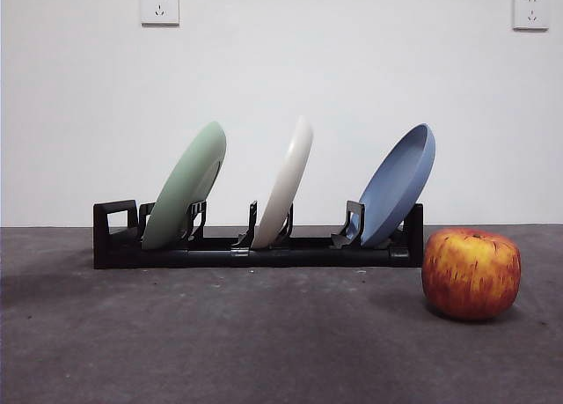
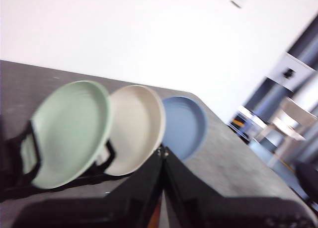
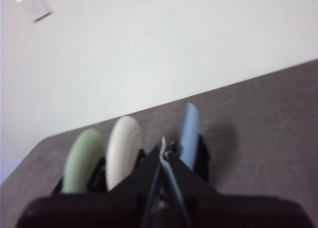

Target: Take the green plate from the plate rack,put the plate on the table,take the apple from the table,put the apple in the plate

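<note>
In the long black plastic rack [image 1: 255, 250], the round pale-green matte plate [image 1: 185, 195] is standing on edge, leaning rightward; the red-yellow apple [image 1: 471, 273] is sitting on the grey bench [image 1: 220, 342]. My left claw [image 2: 162, 153] and right claw [image 3: 164, 146] are both pressed together.

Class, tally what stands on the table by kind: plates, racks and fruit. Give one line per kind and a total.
Plates: 3, namely the green plate, cream plate and blue plate
Racks: 1, the rack
Fruit: 1, the apple
Total: 5
</note>
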